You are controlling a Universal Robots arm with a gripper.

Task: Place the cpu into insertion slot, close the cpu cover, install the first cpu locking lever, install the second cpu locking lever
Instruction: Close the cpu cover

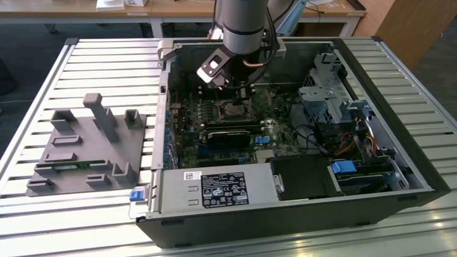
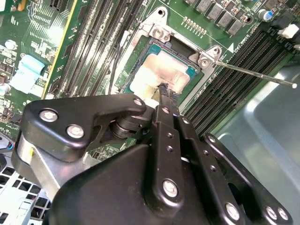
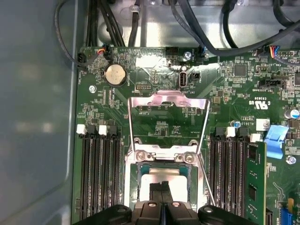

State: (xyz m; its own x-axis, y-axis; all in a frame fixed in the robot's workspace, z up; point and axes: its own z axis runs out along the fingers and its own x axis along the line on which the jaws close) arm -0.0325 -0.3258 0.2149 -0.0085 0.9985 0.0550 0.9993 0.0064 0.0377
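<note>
My gripper (image 2: 165, 93) has its black fingers pressed together with nothing between them, tips right over the silver top of the cpu (image 2: 161, 70); I cannot tell whether they touch it. The cpu lies flat in the insertion slot (image 3: 132, 176). Just beyond, the cpu cover (image 3: 168, 99) stands swung open on its hinge. A thin locking lever (image 2: 253, 73) juts out free over the memory slots (image 2: 248, 49). In the exterior view the arm reaches into the open computer case (image 1: 400, 160); a grey fixture tray (image 1: 85, 150) sits on the slatted table (image 1: 43, 75) at the exterior view's left.
</note>
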